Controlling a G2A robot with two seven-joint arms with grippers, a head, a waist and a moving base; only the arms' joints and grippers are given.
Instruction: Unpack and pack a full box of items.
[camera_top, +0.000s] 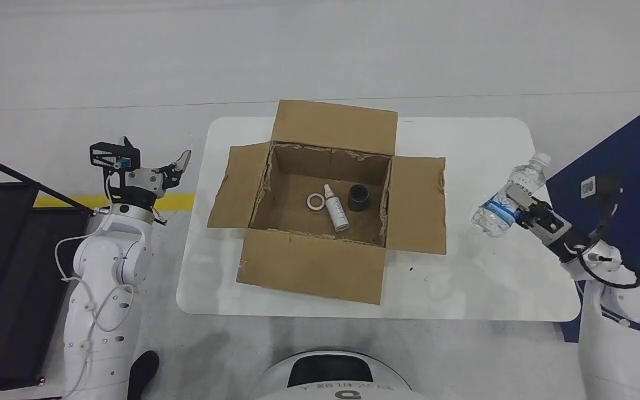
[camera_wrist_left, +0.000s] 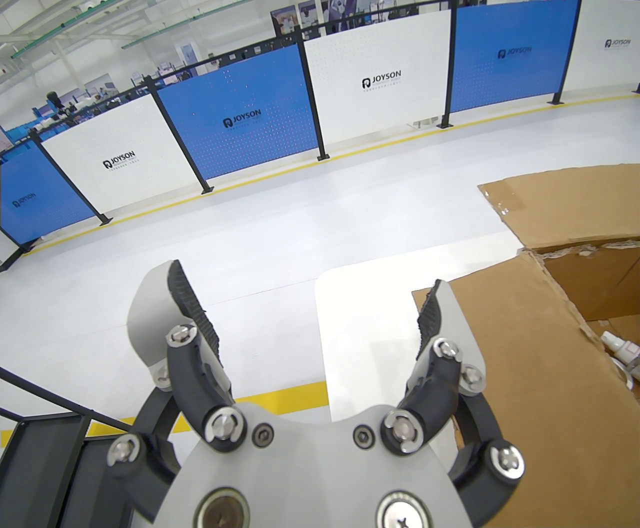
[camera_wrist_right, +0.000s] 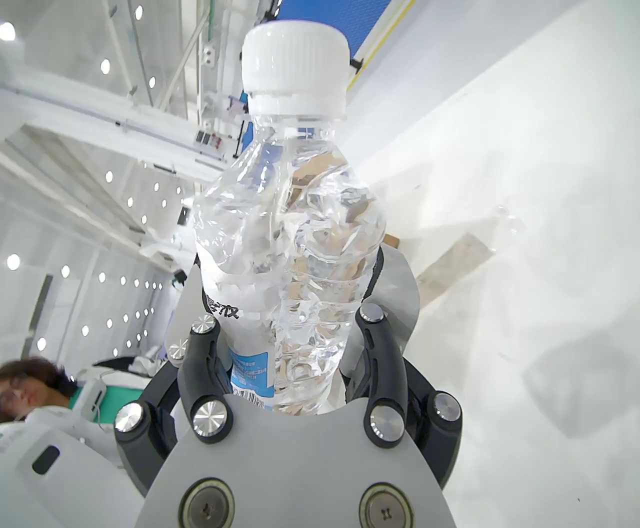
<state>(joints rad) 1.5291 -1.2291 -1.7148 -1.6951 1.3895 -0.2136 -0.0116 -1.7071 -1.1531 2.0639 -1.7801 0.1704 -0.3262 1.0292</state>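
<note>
An open cardboard box (camera_top: 325, 262) (camera_wrist_left: 550, 320) sits mid-table with its flaps spread. Inside it lie a roll of white tape (camera_top: 316, 201), a small white spray bottle (camera_top: 335, 210) (camera_wrist_left: 622, 347) and a black cylinder (camera_top: 359, 198). My right gripper (camera_top: 522, 208) (camera_wrist_right: 287, 280) is shut on a clear water bottle (camera_top: 510, 197) (camera_wrist_right: 287, 220) with a white cap and blue label, held in the air over the table's right end. My left gripper (camera_top: 170, 170) (camera_wrist_left: 305, 305) stands open with nothing in it, off the table's left edge over the floor.
The white table (camera_top: 480, 280) has bare room right of and in front of the box. A black rack (camera_top: 20, 260) stands on the floor at the far left. A yellow floor line (camera_top: 180, 200) runs beside the left arm.
</note>
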